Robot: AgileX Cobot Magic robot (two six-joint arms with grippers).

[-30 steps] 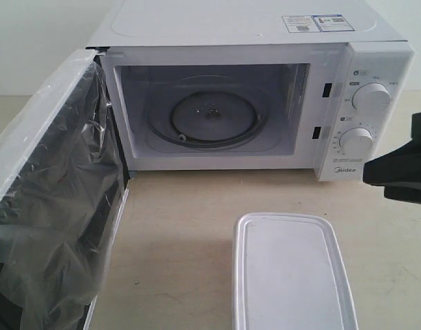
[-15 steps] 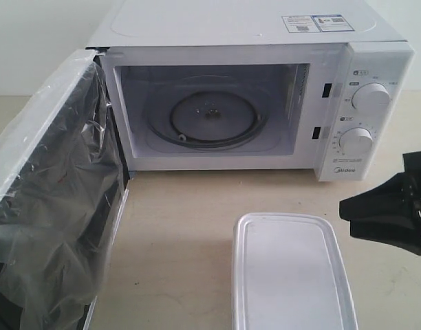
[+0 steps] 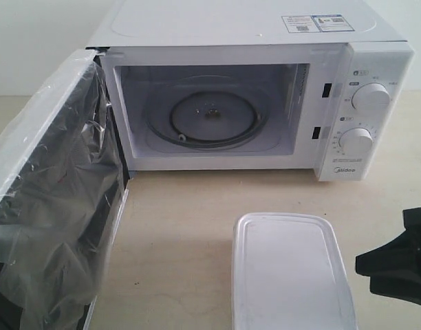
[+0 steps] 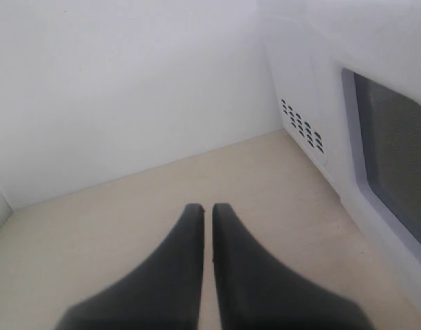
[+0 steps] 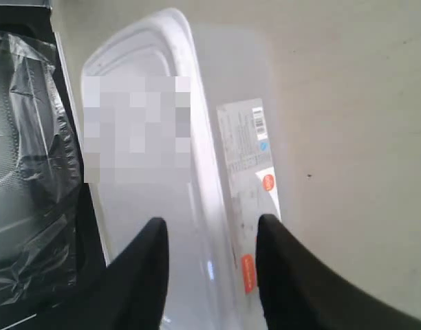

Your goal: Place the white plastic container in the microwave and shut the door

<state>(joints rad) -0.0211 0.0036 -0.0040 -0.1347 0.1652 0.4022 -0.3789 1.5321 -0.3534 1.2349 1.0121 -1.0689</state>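
Note:
The white plastic container [image 3: 289, 271] lies flat on the table in front of the microwave [image 3: 252, 89], lid up. The door [image 3: 49, 199] hangs wide open at the left, clear film clinging to its dark window; the turntable inside is bare. My right gripper [image 3: 365, 268] is open just right of the container, near its long side. In the right wrist view that gripper [image 5: 210, 227] straddles the container's [image 5: 169, 179] labelled edge without touching. My left gripper [image 4: 206, 210] is shut on nothing, beside the microwave's vented side wall [image 4: 303, 103]; it is out of the exterior view.
Beige tabletop [image 3: 183, 227] lies between the microwave and the container. The open door takes up the left front area. Two round knobs [image 3: 370, 97] sit on the control panel at the right. A white wall [image 4: 128, 89] stands behind the microwave.
My right gripper has dropped from level with the control panel down and slightly left toward the container's right side. The container, door and microwave have not moved.

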